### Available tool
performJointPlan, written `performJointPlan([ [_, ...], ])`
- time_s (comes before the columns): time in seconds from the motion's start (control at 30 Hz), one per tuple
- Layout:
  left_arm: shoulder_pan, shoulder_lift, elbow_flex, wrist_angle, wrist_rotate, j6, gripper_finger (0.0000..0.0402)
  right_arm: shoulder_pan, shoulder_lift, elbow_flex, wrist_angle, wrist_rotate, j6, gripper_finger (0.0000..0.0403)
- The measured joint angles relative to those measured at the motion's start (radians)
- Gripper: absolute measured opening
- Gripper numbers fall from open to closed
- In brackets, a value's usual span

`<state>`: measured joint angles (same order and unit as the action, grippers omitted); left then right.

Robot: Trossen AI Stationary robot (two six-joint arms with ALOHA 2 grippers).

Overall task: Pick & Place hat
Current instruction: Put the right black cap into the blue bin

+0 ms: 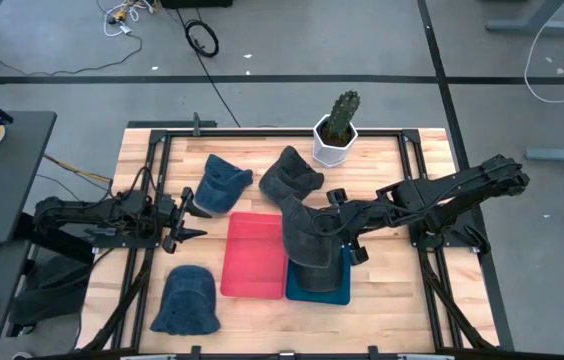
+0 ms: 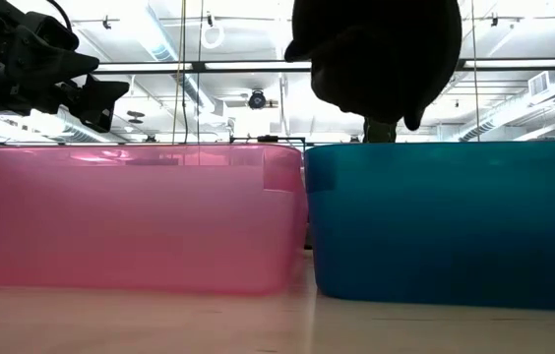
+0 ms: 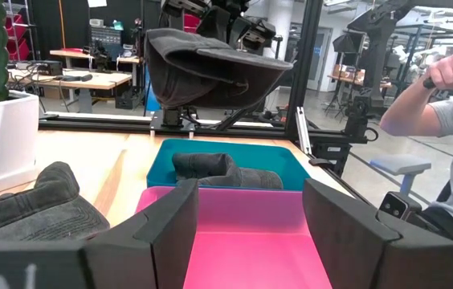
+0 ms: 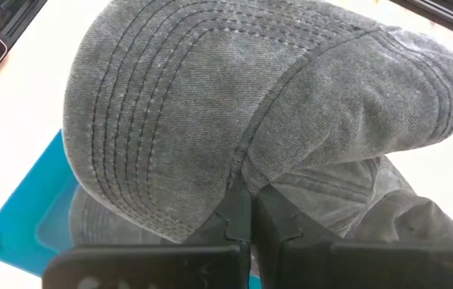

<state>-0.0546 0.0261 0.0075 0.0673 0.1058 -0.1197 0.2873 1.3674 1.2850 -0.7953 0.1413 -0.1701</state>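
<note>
My right gripper (image 1: 334, 226) is shut on a dark grey cap (image 1: 307, 238) above the teal bin (image 1: 340, 290). The low view shows the cap (image 2: 376, 49) hanging over the teal bin's rim (image 2: 445, 157). Another dark cap (image 3: 214, 170) lies inside the teal bin. The pink bin (image 1: 254, 253) stands left of the teal one. My left gripper (image 1: 194, 222) is open and waits left of the pink bin; its wrist view looks across both bins (image 3: 250, 213). My right gripper pinches the grey cap between its two fingers (image 4: 238, 213) at the seam where the stitched brim meets the crown (image 4: 246, 172). The fingers come from the table's right, slanting down. The cap is lifted clear and hangs over the teal bin.
On the table lie a blue cap (image 1: 220, 183) and a dark cap (image 1: 290, 175) near the far edge, and a denim hat (image 1: 186, 300) near the front left. A cactus in a white pot (image 1: 337, 135) stands at the far edge. A person (image 3: 451, 120) sits beyond the table.
</note>
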Motion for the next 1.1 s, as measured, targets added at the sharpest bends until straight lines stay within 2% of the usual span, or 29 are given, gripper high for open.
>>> performJointPlan([
  [0.53,0.000,0.000,0.000,0.000,0.000,0.000,0.0227,0.001,0.013,0.000,-0.008,0.000,0.004,0.0000],
  [0.73,0.000,0.000,0.000,0.000,0.000,0.000,0.0227,0.006,0.051,-0.001,-0.071,-0.006,0.012,0.0000],
  [0.87,0.000,0.000,0.000,0.000,0.000,0.000,0.0227,0.023,0.073,-0.001,-0.064,-0.057,0.076,0.0000],
  [1.1,0.000,0.000,0.000,0.000,0.000,0.000,0.0227,0.066,0.171,-0.001,-0.093,-0.033,0.111,0.0000],
])
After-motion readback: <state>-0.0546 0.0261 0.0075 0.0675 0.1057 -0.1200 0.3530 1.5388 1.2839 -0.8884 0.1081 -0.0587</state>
